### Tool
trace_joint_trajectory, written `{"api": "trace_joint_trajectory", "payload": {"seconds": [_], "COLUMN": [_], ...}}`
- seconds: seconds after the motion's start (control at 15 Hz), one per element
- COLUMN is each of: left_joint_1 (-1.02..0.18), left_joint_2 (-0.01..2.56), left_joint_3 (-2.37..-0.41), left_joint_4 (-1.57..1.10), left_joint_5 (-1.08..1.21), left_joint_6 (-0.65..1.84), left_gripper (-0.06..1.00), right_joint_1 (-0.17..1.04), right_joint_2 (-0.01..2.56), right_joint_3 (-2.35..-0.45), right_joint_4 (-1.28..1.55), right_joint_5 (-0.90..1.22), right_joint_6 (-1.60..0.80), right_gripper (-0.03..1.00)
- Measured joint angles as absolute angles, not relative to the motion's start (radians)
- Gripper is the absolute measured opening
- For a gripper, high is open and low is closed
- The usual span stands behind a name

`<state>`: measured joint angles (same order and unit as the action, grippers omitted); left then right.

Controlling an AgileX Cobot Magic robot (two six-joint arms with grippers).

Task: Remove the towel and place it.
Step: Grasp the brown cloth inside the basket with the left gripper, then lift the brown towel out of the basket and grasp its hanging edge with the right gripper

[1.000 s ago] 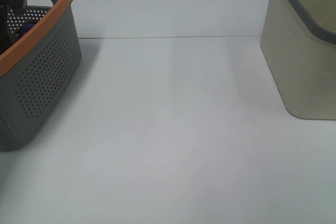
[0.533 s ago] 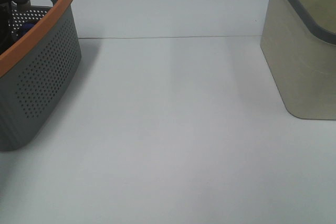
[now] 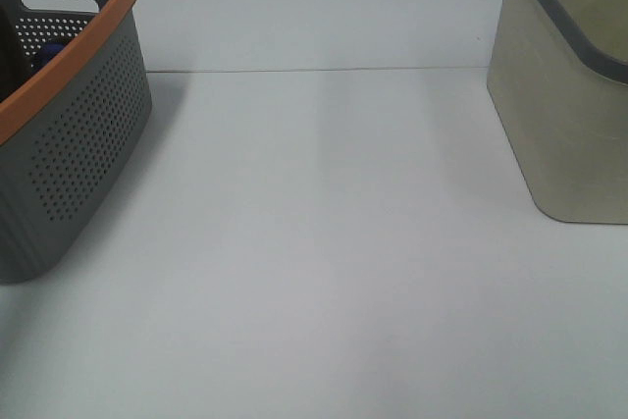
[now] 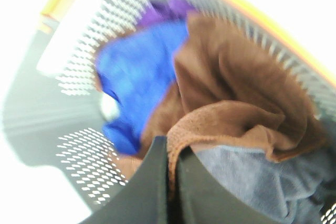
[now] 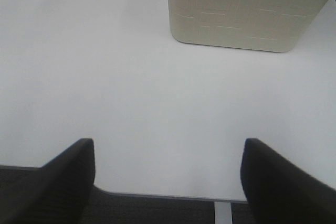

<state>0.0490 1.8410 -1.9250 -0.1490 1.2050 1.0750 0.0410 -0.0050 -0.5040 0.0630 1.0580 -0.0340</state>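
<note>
Left wrist: pinching towel (image 4: 231,93) edge in basket (image 4: 79,148) with left tool (image 4: 169,148), right tool (image 5: 167,150) gaping empty; next, likely lifting clear.

At 9 o'clock in the high view, the perforated basket (image 3: 69,154) is grey, patterned with rows of small holes, and has an orange rim. At 3 o'clock, the beige basket (image 3: 564,115) has a grey rim. The table (image 3: 324,242) is plain white. In the perforated basket lie the reddish-brown towel (image 4: 236,93), a bright blue cloth (image 4: 139,72), a purple cloth (image 4: 170,9) and a grey cloth (image 4: 252,177). The left gripper (image 4: 168,142) and right gripper (image 5: 168,145) are black.
</note>
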Motion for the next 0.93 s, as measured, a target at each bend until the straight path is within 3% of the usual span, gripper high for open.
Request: {"api": "trace_joint_trajectory", "payload": {"seconds": [0.53, 0.93], "left_joint_1": [0.043, -0.193], "left_joint_2": [1.515, 1.491], "left_joint_3": [-1.962, -2.104], "left_joint_4": [-0.225, -0.229], "left_joint_5": [1.177, 1.073], "left_joint_6": [1.067, 1.056], "left_gripper": [0.0, 0.0], "right_joint_1": [0.041, 0.041], "right_joint_2": [-0.005, -0.005], "right_joint_3": [-0.504, -0.504], "right_joint_4": [0.063, 0.063], "right_joint_5": [1.058, 1.058], "right_joint_6": [-0.034, -0.034], "right_gripper": [0.76, 0.76]}}
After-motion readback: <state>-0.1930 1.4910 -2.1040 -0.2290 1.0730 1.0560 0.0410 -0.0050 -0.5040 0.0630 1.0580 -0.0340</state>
